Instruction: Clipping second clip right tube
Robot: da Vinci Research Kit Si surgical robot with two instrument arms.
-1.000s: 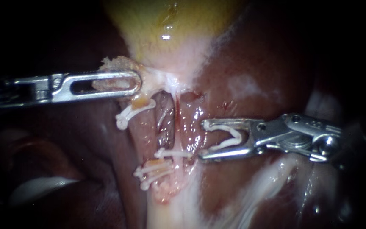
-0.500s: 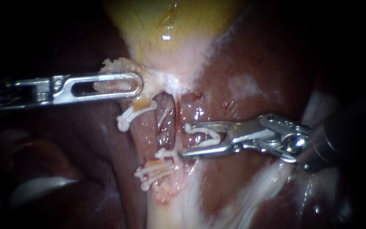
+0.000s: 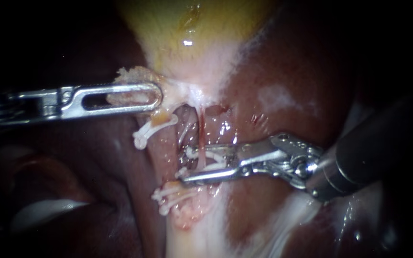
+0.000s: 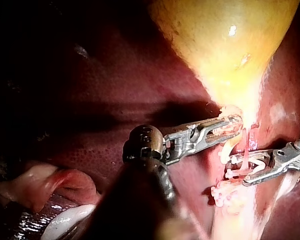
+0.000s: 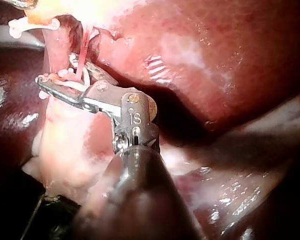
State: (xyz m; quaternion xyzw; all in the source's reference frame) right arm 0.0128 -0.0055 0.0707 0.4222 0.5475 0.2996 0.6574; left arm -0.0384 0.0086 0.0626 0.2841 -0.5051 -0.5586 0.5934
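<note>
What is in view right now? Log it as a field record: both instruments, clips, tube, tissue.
left instrument: clamped on the gallbladder at its neck
right instrument: carries the loaded clip
loaded clip: open, astride the thin red tube, not yet closed
upper clip: closed, just below the left instrument
lower clips: closed cluster below the right instrument's tip
liver: dark red, around the site

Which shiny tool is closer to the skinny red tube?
Right. The right instrument holds a white clip in its jaws around the thin red tube. The left instrument is farther off, beside the tube's top end, shut on the gallbladder neck.
</note>
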